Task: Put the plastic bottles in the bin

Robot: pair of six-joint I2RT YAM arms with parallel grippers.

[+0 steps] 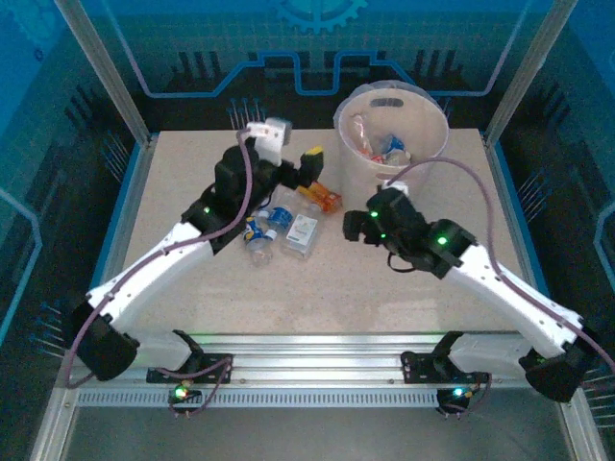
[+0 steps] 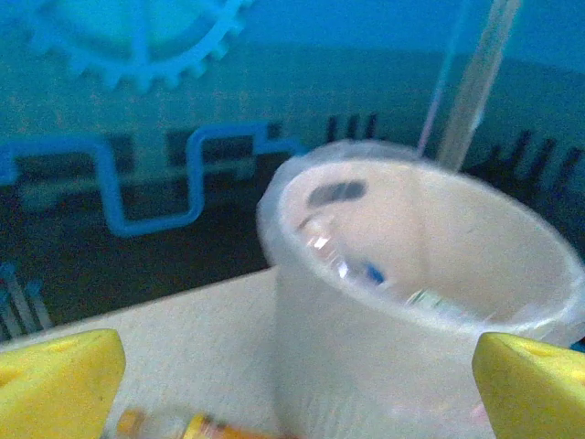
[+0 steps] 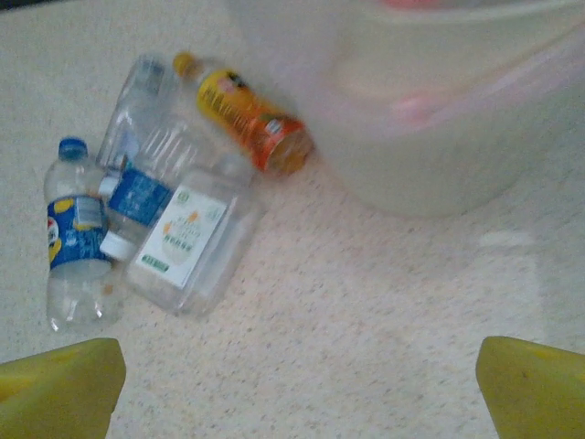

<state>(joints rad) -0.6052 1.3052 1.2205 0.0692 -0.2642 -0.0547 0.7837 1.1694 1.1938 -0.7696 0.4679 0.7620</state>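
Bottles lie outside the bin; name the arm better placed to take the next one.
Right, probably: the right fingers, open, face the white-labelled bottle lying just ahead. The left fingers point at the bin, the orange bottle barely at their view's edge.

Table (image 1: pixel 317 288): you have a pale, speckled top under everything.
Back panel (image 1: pixel 192 48): you face a blue translucent sheet with a lighter stepped line running across it.
Gear emblem (image 1: pixel 319 12): you see it at top centre of that panel, cut off by the picture edge.
Corner posts (image 1: pixel 101 67): silver metal, one at each back corner.
Front rail (image 1: pixel 317 351): ribbed silver bar along your near edge.
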